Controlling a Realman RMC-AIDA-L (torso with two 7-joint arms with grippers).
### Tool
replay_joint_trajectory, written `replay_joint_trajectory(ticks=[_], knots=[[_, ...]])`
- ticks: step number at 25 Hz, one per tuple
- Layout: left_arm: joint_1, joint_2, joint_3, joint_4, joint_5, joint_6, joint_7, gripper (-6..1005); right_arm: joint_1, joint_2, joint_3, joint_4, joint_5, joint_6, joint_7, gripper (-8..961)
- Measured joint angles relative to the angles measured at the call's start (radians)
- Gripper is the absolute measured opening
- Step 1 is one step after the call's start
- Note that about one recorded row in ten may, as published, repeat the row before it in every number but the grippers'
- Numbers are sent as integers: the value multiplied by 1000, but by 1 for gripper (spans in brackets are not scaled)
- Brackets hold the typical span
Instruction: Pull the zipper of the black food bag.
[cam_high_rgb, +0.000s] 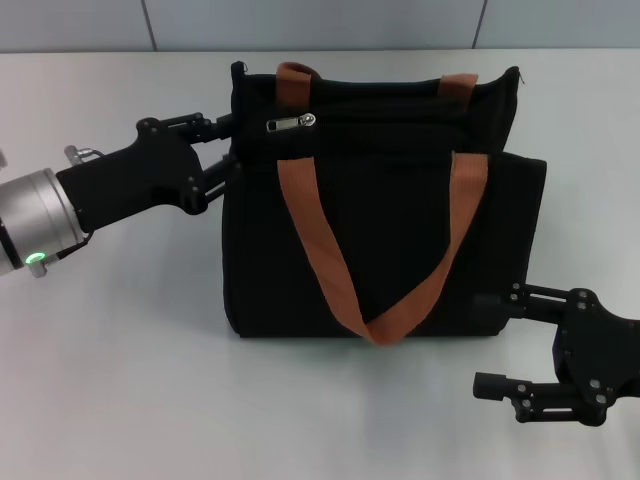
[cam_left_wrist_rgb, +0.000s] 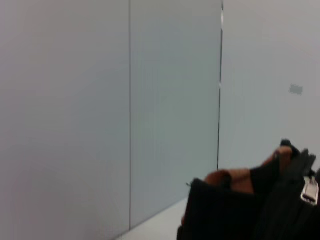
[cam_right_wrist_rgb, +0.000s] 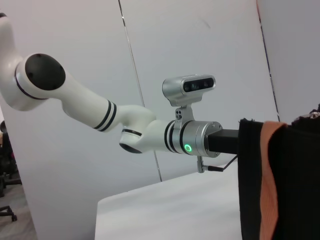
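Two grippers frame my work: my right gripper (cam_high_rgb: 500, 340), fingers apart, rests near the bench's front right corner. Behind, the black food bag (cam_high_rgb: 380, 230) stands mid-bench. My left gripper (cam_high_rgb: 228, 150) touches its left end, spread; the zipper (cam_high_rgb: 290, 124) lies lengthwise along the top.

Everything is pointing to a robotics lab or test room. A plain white surface (cam_high_rgb: 120, 380) is running up to pale grey wall panels (cam_left_wrist_rgb: 65, 110) divided by thin dark seams. A white jointed robot arm (cam_right_wrist_rgb: 85, 110) is carrying a silver camera (cam_right_wrist_rgb: 190, 87) and glowing green at its wrist, and an office chair base (cam_right_wrist_rgb: 6, 200) is showing at the room's edge.
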Motion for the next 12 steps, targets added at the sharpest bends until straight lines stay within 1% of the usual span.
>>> replay_joint_trajectory(ticks=[2,3,4,5,7,8,9,11,12], knots=[[16,5,1,3,-24,50,-2,531,2,0,1,2,9,-3,0,773],[16,5,1,3,-24,50,-2,503,2,0,1,2,9,-3,0,773],[20,7,1,8,-25,75,-4,475,0,0,1,12,37,-8,0,773],[24,9,0,12,-25,102,-6,428,0,0,1,12,37,-8,0,773],[29,19,-2,17,-25,159,-15,334,-4,-3,1,50,130,-26,0,773],[30,21,-3,18,-25,170,-17,287,-4,-3,1,50,130,-26,0,773],[30,23,-3,21,-25,181,-21,240,-2,-6,1,72,192,-38,14,772],[27,23,-3,25,-25,203,-28,173,4,-6,1,78,219,-43,32,772],[18,22,-3,29,-26,222,-33,140,23,-6,1,81,260,-48,91,772]])
